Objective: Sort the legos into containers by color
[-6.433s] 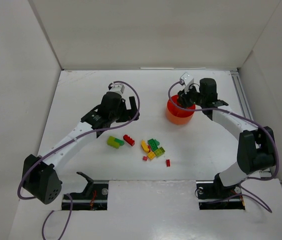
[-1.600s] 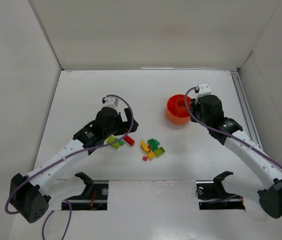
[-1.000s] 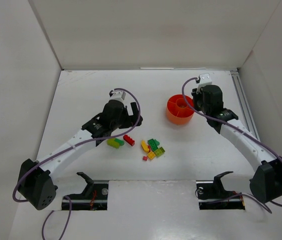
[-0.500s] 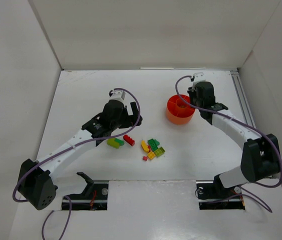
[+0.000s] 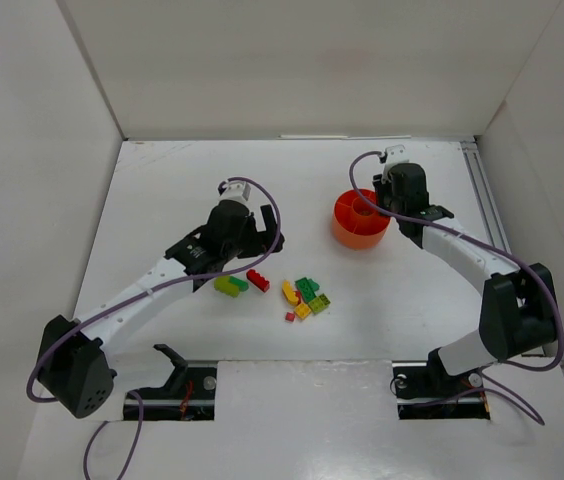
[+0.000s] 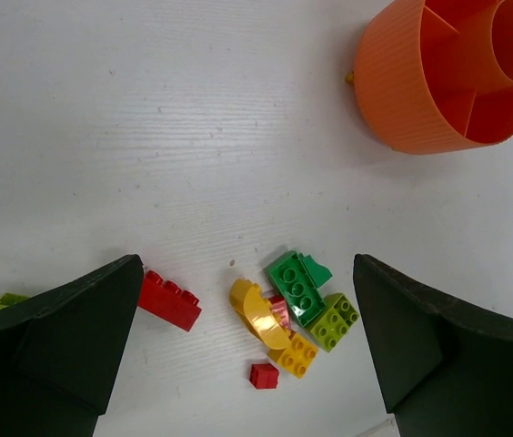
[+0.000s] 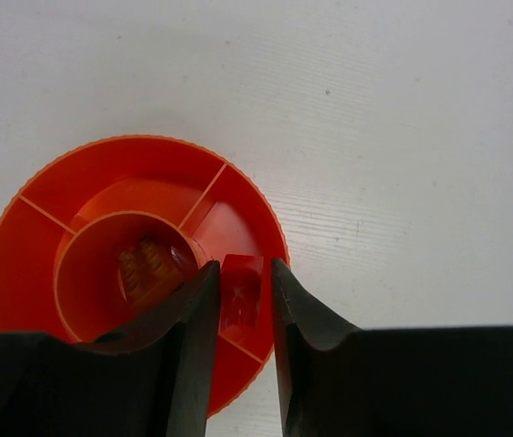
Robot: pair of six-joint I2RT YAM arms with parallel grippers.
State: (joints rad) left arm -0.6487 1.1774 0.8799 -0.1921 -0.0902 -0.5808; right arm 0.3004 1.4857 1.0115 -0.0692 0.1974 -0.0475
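At the right rear of the table (image 5: 162, 190), the right gripper (image 5: 375, 198) hangs over the orange dish (image 5: 348, 236). Right wrist view: its fingers (image 7: 193, 309) are close together with only a narrow gap. A small red brick (image 7: 241, 296) shows in that gap, over an outer compartment just beside the central cup (image 7: 88, 282). Cannot tell whether the pads clamp it or it lies on the compartment floor. One more brick (image 7: 143, 264) sits in the cup, colour unreadable under the orange cast. The left gripper (image 5: 257, 224) hovers mid-table, left of the dish and behind the loose legos, with its fingers (image 6: 65, 337) spread wide and holding nothing. Loose on the table: a lime-and-green pair (image 5: 228, 286), with a long red brick (image 6: 170, 300) just to its right. Further right is a tight cluster of a curved yellow piece (image 6: 255, 314), a green brick (image 6: 295, 280), a lime brick (image 6: 334, 320) and a small yellow brick (image 6: 296, 353), all touching. A pinkish-red bit is wedged between the yellow curve and the green brick. A tiny red brick (image 6: 262, 375) lies just beside the cluster on its near side, not touching. All of these are well apart from the dish.
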